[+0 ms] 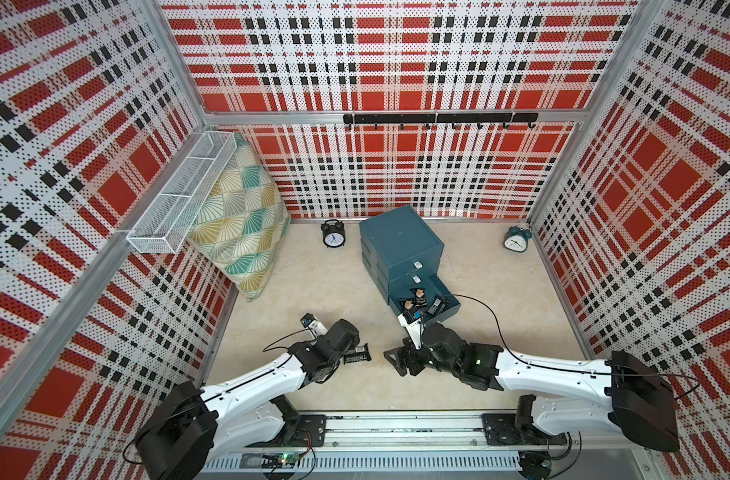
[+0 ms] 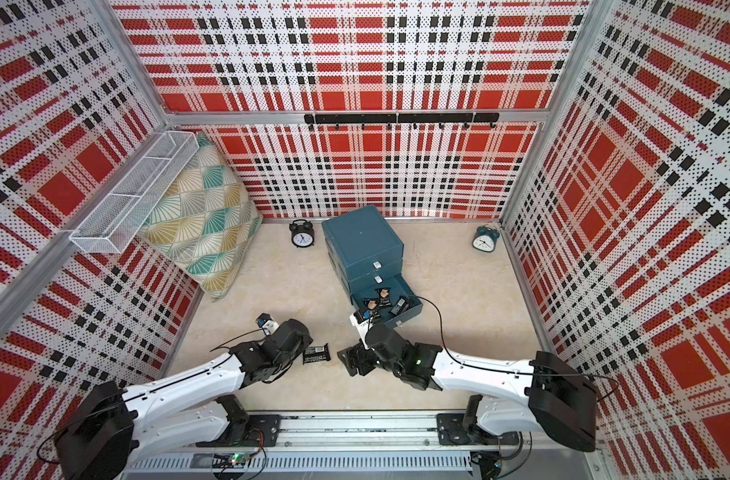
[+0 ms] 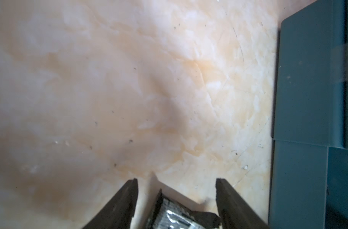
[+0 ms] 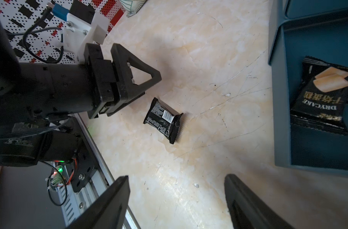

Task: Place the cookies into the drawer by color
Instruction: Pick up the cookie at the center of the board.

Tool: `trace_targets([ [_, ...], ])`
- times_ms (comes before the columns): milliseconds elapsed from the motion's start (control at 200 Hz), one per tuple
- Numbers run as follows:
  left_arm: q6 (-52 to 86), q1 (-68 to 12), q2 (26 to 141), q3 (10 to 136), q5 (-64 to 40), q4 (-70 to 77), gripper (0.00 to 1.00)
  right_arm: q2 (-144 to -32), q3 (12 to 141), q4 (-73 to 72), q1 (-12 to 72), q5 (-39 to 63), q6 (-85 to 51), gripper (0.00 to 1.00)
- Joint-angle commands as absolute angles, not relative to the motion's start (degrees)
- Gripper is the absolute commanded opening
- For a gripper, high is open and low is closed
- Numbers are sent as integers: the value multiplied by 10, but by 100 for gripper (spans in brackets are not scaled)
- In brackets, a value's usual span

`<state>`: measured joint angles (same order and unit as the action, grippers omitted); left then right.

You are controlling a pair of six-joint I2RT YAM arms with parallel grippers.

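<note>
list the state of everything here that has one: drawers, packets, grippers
dark teal plastic three-drawer cabinet: top and middle drawers shut, bottom drawer pulled open
black-wrapped cookie packets in bottom drawer: lying loose inside
black cookie packet on table: lying flat, not gripped
left gripper: open, beside that packet
right gripper: open, empty

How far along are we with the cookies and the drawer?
Done: several black packets lie in the open bottom drawer. In hand: nothing; left gripper and right gripper are open beside one loose packet on the table. Left: that packet, then probably shutting the drawer. Upper drawers are shut, contents unseen.
</note>
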<state>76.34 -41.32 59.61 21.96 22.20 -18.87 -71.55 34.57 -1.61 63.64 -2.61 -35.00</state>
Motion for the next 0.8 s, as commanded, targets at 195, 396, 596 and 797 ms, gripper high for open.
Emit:
trace_targets([
  [195, 636, -361, 475, 92, 93, -71, 57, -786, 382, -33, 640, -6, -375, 66],
  [396, 638, -362, 415, 66, 75, -79, 47, -856, 414, -53, 639, 17, -396, 55],
  [596, 649, -369, 396, 46, 63, -93, 39, -898, 440, -61, 639, 29, -404, 51],
  [797, 657, -388, 407, 42, 70, -80, 31, -905, 448, -58, 639, 30, -402, 50],
])
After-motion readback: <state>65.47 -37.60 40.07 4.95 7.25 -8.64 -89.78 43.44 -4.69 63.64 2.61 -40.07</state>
